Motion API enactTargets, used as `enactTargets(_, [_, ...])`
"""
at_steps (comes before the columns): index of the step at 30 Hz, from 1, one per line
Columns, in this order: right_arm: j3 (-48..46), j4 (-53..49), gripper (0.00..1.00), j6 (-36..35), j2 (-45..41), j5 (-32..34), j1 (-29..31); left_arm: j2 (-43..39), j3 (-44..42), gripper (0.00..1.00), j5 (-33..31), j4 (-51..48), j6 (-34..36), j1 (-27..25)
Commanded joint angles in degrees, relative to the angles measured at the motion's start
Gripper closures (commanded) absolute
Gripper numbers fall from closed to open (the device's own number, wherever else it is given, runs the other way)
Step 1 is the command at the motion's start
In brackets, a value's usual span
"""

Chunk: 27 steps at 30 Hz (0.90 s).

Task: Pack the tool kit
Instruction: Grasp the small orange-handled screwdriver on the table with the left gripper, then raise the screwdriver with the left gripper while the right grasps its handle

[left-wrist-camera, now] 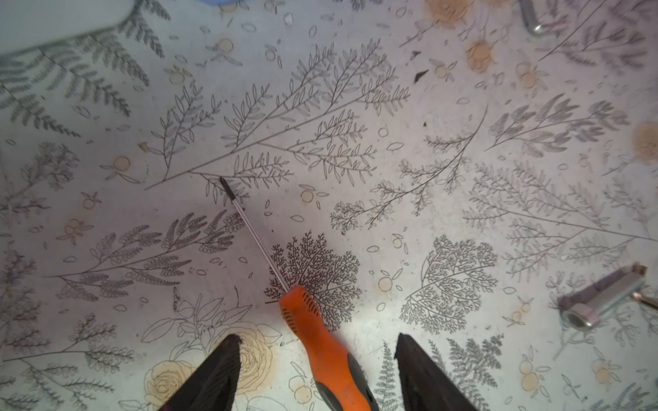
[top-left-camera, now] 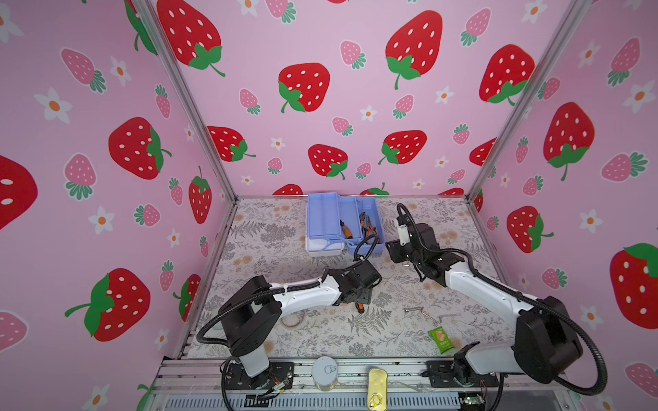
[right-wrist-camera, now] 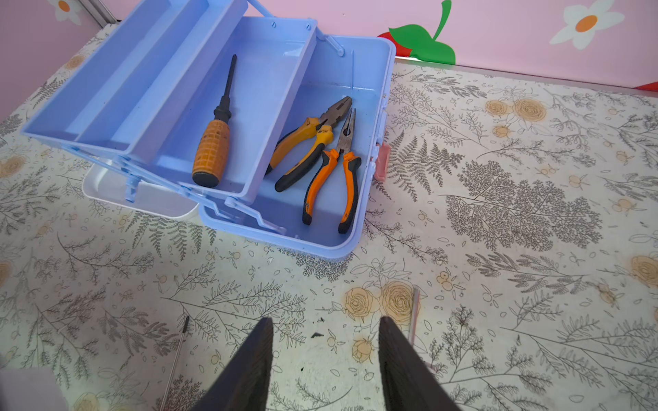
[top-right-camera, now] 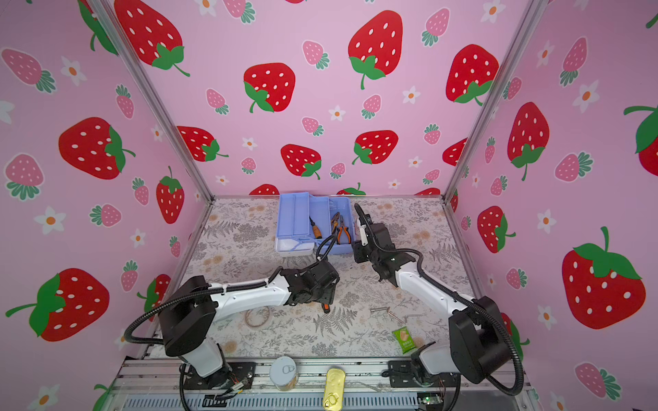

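Note:
The tool kit (top-left-camera: 343,222) stands open at the back of the table, its light blue trays folded out over the white lid (right-wrist-camera: 106,186). Two orange-handled pliers (right-wrist-camera: 331,170) lie in the base. A yellow-handled screwdriver (right-wrist-camera: 213,146) lies in the lower tray. An orange-handled screwdriver (left-wrist-camera: 302,313) lies on the table mid-front. My left gripper (left-wrist-camera: 317,337) hangs over its handle, open, with a finger on each side and not touching. My right gripper (right-wrist-camera: 326,319) is open and empty, raised over the table just in front of the case.
Silver bolts and hex keys (top-left-camera: 423,313) lie scattered right of the middle. A green packet (top-left-camera: 441,340) sits front right, and a thin ring (top-left-camera: 292,320) lies by the left arm. A round grey tin (top-left-camera: 324,372) and a gold oblong tin (top-left-camera: 377,388) rest on the front rail.

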Motion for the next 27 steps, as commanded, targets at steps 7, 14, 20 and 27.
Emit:
enactTargets(7, [-0.9, 0.8, 0.49, -0.2, -1.1, -0.5, 0.1, 5.8, 3.7, 0.55, 5.1, -5.1, -4.3, -0.7])
enactTargets(14, [-0.9, 0.5, 0.49, -0.2, -1.5, -0.4, 0.1, 6.2, 3.5, 0.72, 5.1, -4.4, -4.2, -0.7])
enactTargets(20, [-1.2, 0.1, 0.49, -0.1, -2.9, 0.3, 0.1, 7.1, 4.3, 0.99, 5.9, -4.1, -3.2, -0.4])
enactTargets(27, [-1.3, -0.9, 0.49, 0.2, -4.5, 0.4, 0.1, 0.0, 4.3, 1.0, 3.0, -4.9, 0.2, -0.4])
